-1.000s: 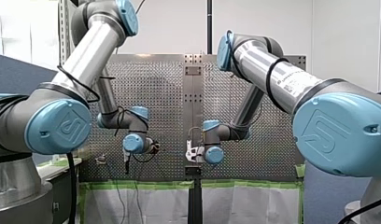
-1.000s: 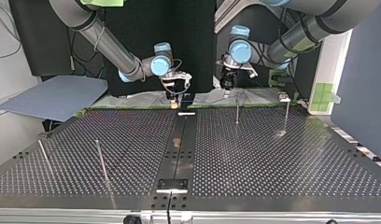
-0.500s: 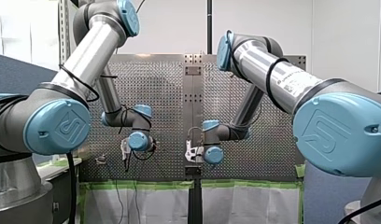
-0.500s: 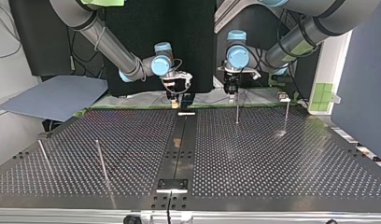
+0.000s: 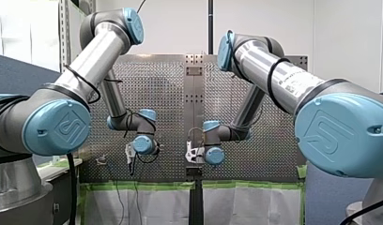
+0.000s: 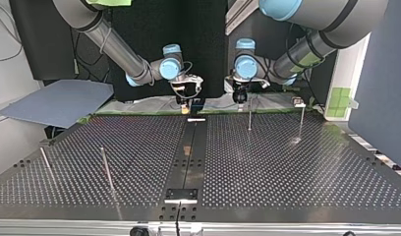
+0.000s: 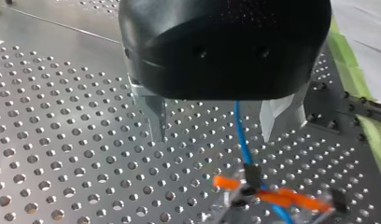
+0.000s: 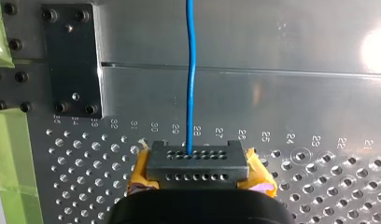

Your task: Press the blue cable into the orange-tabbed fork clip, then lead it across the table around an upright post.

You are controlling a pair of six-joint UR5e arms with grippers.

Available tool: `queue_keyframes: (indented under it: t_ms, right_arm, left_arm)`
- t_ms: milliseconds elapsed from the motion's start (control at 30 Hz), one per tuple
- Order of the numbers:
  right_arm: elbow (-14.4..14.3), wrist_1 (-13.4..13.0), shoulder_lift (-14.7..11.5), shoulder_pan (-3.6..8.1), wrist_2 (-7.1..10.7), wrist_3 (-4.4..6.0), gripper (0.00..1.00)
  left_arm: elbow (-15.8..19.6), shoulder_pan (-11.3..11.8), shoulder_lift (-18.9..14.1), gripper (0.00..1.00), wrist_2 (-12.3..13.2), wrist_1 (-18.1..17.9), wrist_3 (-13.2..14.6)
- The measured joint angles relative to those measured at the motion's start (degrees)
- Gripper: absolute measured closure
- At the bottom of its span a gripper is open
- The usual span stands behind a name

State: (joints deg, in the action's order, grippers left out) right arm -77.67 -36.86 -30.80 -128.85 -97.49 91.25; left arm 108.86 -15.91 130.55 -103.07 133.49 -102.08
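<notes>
Clamps thin blue cable's dark connector block in right tool (image 8: 198,163), yellow pads (image 8: 259,175) on either side. Holds left tool (image 7: 215,133) wide open, empty, metal fingers (image 7: 156,116) astride cable reaching orange-tabbed fork clip (image 7: 268,196) on perforated table (image 7: 62,140).

Clip (image 7: 254,189) on the table (image 7: 62,140) just ahead of our left gripper (image 7: 215,135), cable (image 7: 241,135) running between its parted fingers (image 7: 153,114) to the clip, our right gripper (image 8: 198,163) pinching the cable's dark connector block

Looks bright and flat in the front view, hardly any shadows. Goes dark across the top view's upper middle, pale sheen on the table (image 6: 287,162) lower down. Blows out to white glare upper right in the right wrist view. Blurs the fork clip (image 7: 247,189) lower right in the left wrist view.
</notes>
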Motion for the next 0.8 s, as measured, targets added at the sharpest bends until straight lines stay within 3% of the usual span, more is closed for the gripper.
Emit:
queue_keyframes:
  t_ms: [367, 800]
  right_arm:
    - [0.00, 0.02, -0.01, -0.03, 0.00, 0.00, 1.00]
    - [0.00, 0.02, -0.01, -0.06, 0.04, 0.23, 1.00]
  left_arm:
    - [-1.08, -0.21, 0.54, 0.00, -1.81, 0.07, -0.14]
    - [-2.84, -1.39, 3.05, 0.00, -4.68, 0.76, 1.95]
